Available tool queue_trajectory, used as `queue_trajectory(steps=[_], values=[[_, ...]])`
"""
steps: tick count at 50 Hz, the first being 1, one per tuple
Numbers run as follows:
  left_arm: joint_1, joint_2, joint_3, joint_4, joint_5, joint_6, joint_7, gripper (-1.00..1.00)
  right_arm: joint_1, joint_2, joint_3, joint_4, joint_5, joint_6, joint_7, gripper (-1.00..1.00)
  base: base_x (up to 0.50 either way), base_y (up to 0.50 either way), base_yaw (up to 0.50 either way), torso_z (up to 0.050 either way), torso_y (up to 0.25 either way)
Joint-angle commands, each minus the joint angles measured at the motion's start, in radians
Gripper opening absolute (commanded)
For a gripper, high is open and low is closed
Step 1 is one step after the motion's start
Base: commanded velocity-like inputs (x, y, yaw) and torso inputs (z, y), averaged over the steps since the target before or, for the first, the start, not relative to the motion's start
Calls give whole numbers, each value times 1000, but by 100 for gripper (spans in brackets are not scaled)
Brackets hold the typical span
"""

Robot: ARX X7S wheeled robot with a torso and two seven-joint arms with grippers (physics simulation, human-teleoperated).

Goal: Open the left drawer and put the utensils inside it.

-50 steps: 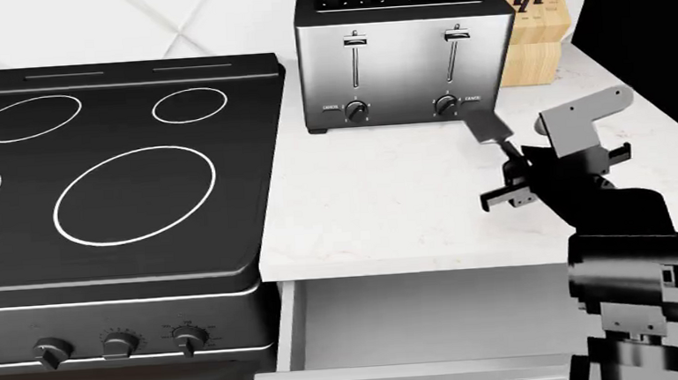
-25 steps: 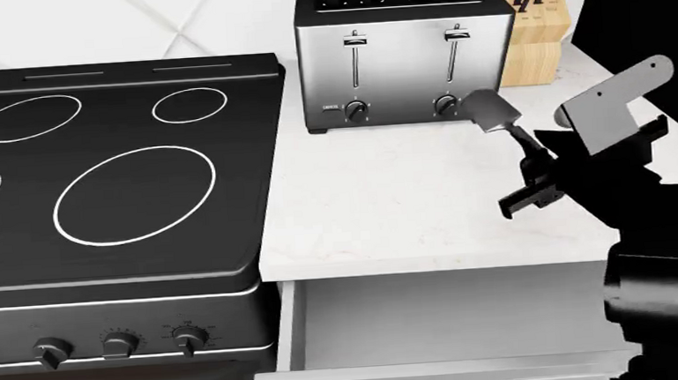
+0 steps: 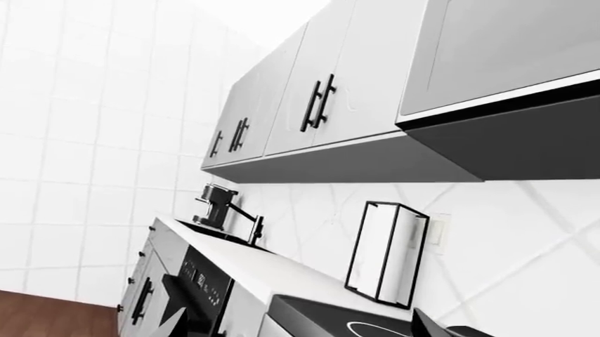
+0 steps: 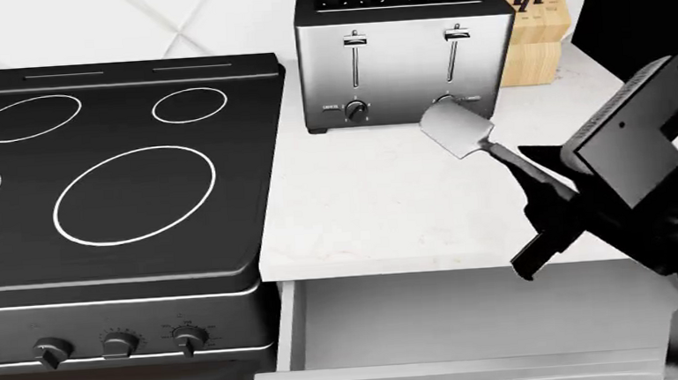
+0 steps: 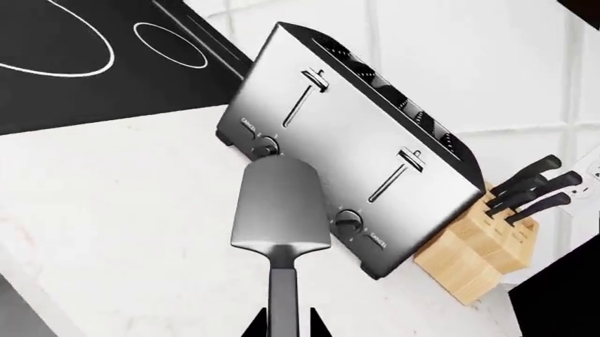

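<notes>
Right gripper [image 4: 536, 197] fingers clamping spatula [image 4: 458, 131], raised nearer since before, left drawer [image 4: 466, 324] open, left fingers wide apart

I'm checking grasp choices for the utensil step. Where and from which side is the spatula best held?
By its slim black handle, from the end away from the blade, as the right hand holds the grey flat-bladed spatula now. The wide, thin blade gives poor purchase, and a rear grip leaves it free to enter the open white drawer.

A white marble counter [image 4: 375, 197] carries a toaster [image 4: 401, 54] and knife block [image 4: 537, 41].
</notes>
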Motion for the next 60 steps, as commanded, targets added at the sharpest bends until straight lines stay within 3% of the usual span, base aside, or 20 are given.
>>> queue_trajectory(steps=[1, 12, 30, 39, 60], values=[[1, 1, 1, 13, 8, -13, 4, 100, 15, 57, -56, -193, -6, 101, -115, -100, 0, 0, 0, 0, 0], [0, 0, 4, 15, 12, -20, 4, 100, 25, 81, -140, -305, -11, 163, -171, -100, 0, 0, 0, 0, 1], [-5, -2, 9, 18, 17, -32, 5, 100, -52, 103, -271, -325, -39, 71, -180, -100, 0, 0, 0, 0, 0], [0, -2, 5, 20, 20, -30, 0, 100, -77, 7, -255, -335, -251, 6, -398, -100, 0, 0, 0, 0, 1], [2, -3, 4, 20, 22, -30, -2, 100, -109, 4, -329, -327, -318, -55, -463, -100, 0, 0, 0, 0, 0]])
